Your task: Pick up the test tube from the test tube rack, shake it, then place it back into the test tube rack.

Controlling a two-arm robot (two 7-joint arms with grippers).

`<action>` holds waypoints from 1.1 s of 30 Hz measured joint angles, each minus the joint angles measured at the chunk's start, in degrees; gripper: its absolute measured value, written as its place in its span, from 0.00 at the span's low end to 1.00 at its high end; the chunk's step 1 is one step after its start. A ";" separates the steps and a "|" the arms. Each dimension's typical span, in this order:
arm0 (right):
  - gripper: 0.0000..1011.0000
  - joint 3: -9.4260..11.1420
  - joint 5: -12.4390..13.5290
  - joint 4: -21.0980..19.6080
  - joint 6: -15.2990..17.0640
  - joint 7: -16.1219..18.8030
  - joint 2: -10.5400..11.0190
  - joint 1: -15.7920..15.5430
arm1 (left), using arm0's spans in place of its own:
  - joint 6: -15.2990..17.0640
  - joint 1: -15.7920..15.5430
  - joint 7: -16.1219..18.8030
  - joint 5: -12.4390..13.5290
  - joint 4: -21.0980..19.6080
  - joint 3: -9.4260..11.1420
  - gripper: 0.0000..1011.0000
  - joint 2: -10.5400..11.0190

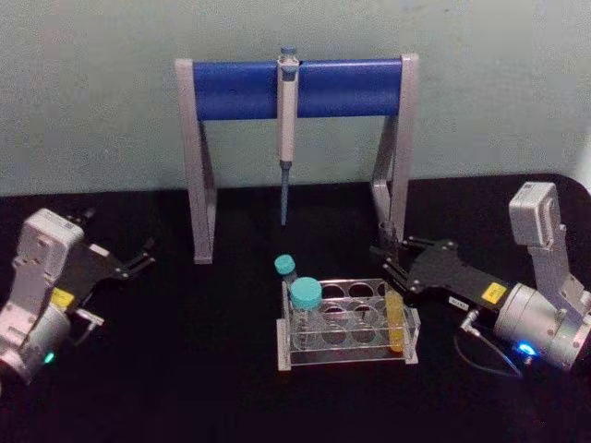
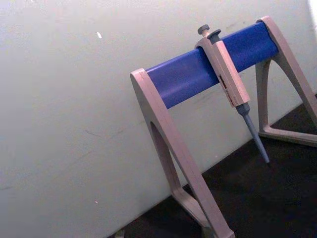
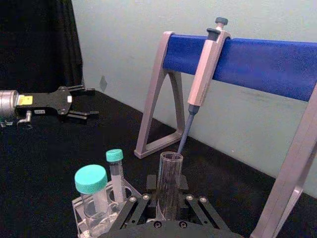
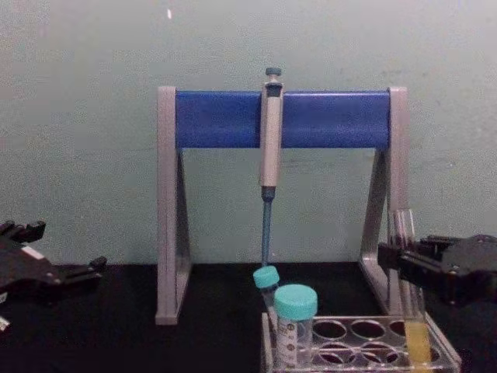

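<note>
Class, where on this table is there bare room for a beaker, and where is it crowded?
Free: between left pincer and rack; in front of the rack. Crowded: rack's right end, right pincer at the tube.

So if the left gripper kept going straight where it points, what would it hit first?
Most likely the pipette stand, at its left leg. The left gripper, open, points roughly toward it, though depth is hard to judge.

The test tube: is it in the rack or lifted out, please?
In and upright: the test tube stands in a hole of the rack, right end effector around its top.
</note>
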 joint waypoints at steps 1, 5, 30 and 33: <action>0.24 0.00 0.00 0.00 0.00 0.00 0.00 0.00 | 0.00 0.00 0.00 0.00 0.00 0.00 0.99 0.00; 0.24 0.00 0.00 0.01 0.01 0.00 0.00 0.00 | 0.00 0.00 0.00 0.00 0.00 0.00 0.99 0.00; 0.23 2.41 4.10 -2.59 -7.92 2.39 0.17 -2.13 | 0.00 0.00 0.00 0.00 0.00 0.00 0.99 0.00; 0.23 2.92 4.48 -3.14 -9.37 2.73 0.17 -2.52 | 0.00 0.00 0.00 0.00 0.00 0.00 0.99 0.00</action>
